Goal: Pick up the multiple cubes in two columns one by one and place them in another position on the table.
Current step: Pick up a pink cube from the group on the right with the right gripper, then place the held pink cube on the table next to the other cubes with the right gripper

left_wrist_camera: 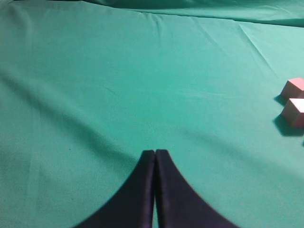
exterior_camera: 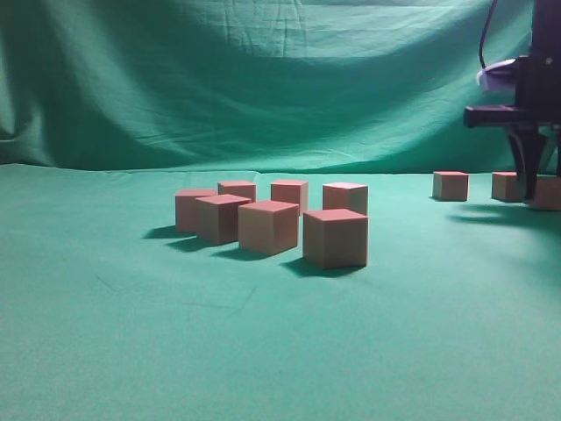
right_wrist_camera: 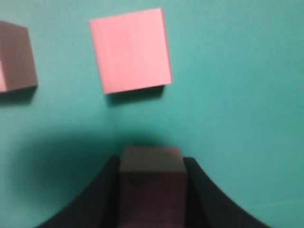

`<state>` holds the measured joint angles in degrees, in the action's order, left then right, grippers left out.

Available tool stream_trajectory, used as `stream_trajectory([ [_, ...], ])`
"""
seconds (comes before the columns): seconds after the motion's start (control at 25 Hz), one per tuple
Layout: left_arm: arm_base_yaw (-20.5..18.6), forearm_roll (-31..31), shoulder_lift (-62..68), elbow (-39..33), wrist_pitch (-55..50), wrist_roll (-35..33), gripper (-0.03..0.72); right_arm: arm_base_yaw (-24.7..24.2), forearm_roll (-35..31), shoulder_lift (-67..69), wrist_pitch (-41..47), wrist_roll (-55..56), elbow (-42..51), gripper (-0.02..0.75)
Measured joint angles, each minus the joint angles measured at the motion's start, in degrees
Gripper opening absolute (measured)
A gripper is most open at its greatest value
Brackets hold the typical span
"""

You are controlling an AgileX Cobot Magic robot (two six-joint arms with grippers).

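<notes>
Right wrist view: cube between right gripper fingers.

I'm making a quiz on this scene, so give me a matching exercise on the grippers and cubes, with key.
Things:
1. left gripper
2. right gripper
3. front cube of the cluster
4. cube beyond the right gripper

States:
A. lies free, pink top lit
B. shut on a cube
C. shut, empty
D. stands nearest the exterior camera

Pairs: 1-C, 2-B, 3-D, 4-A
</notes>
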<state>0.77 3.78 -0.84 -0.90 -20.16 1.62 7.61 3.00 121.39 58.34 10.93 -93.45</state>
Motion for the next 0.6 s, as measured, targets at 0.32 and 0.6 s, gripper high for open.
stream_trajectory([
  [0.32, 0.00, 0.00, 0.00, 0.00, 0.00, 0.00, 0.000, 0.00, -1.89, -10.14, 11.19, -3.65, -1.49, 0.263],
  [0.6, 0.00, 0.00, 0.00, 0.00, 0.00, 0.00, 0.000, 1.64, -7.66, -25.33, 12.19, -5.18, 3.87, 0.263],
])
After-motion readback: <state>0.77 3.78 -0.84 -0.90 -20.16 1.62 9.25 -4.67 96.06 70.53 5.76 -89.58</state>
